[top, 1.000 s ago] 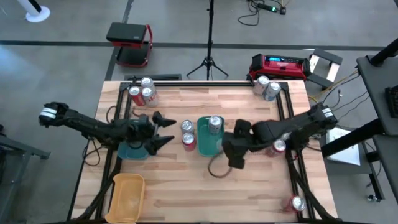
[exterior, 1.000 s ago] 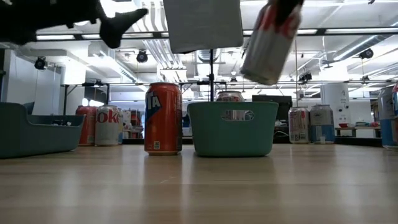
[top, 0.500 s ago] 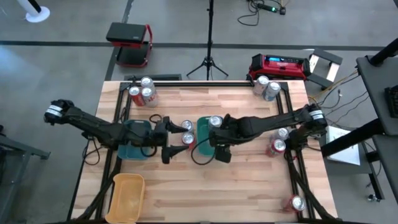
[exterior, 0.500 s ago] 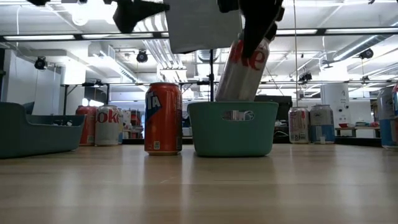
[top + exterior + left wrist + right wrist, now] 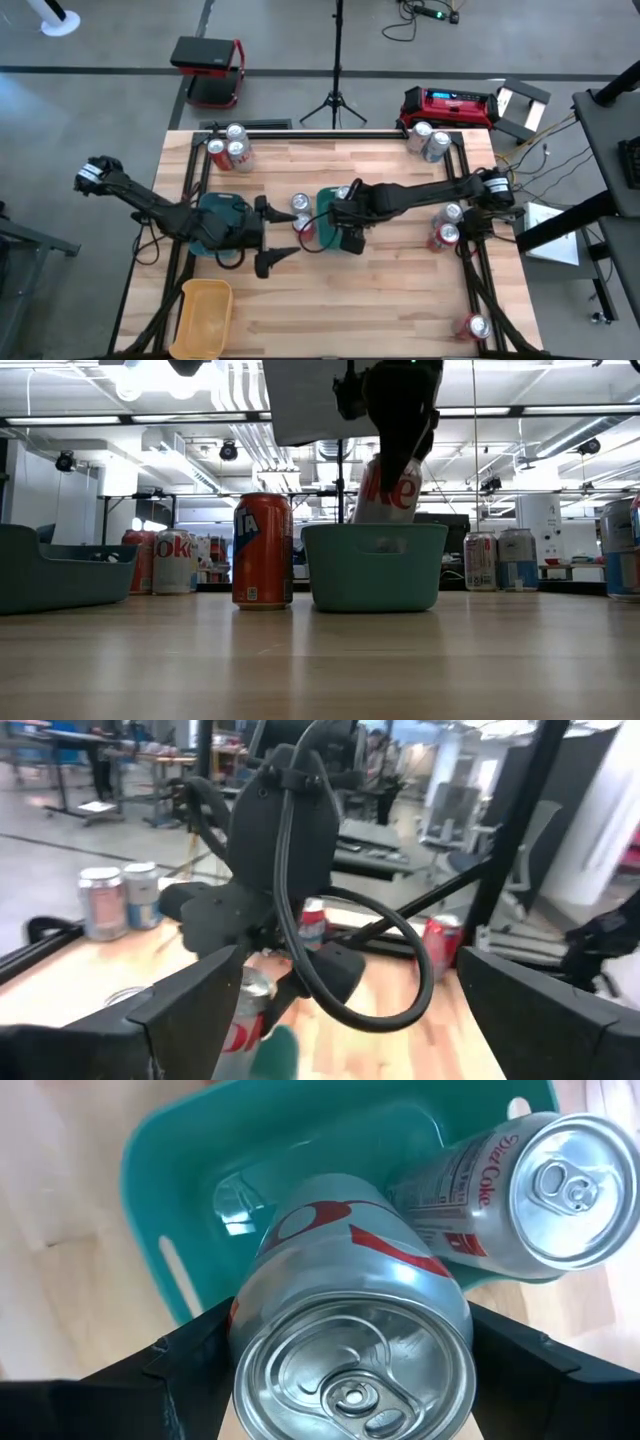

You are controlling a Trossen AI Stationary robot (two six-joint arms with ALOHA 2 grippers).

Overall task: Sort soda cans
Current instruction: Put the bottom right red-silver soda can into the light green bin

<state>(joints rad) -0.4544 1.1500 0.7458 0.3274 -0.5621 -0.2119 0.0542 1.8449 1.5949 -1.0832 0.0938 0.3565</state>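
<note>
The silver Diet Coke can (image 5: 350, 1320) sits clamped between the two dark fingers of the right tool (image 5: 350, 1370), tilted, its lower end inside the teal tray (image 5: 180, 1170) at the middle of the tabletop (image 5: 400, 290). In the low view the same can (image 5: 388, 490) leans over the tray's rim (image 5: 374, 565) with the right tool (image 5: 398, 405) gripping it from above. A second Diet Coke can (image 5: 500, 1190) already stands upright in that tray, touching the held one.

Just beside the tray, on its left in the high view, stand two cans: a silver-topped can (image 5: 301, 204) and a red can (image 5: 304, 226); the low view shows an orange-red can (image 5: 262, 551) upright next to the tray.

The left tool (image 5: 268, 236) hovers near those two cans with its fingers spread apart and nothing between them, over the edge of a darker teal tray (image 5: 222, 222). A yellow tray (image 5: 205, 315) rests at the tabletop's near left corner.

Farther out, three cans (image 5: 228, 148) cluster at the far left corner, two cans (image 5: 428, 140) at the far right corner, two more (image 5: 447, 225) by the right edge, and a single can (image 5: 473, 326) near the right front corner.
</note>
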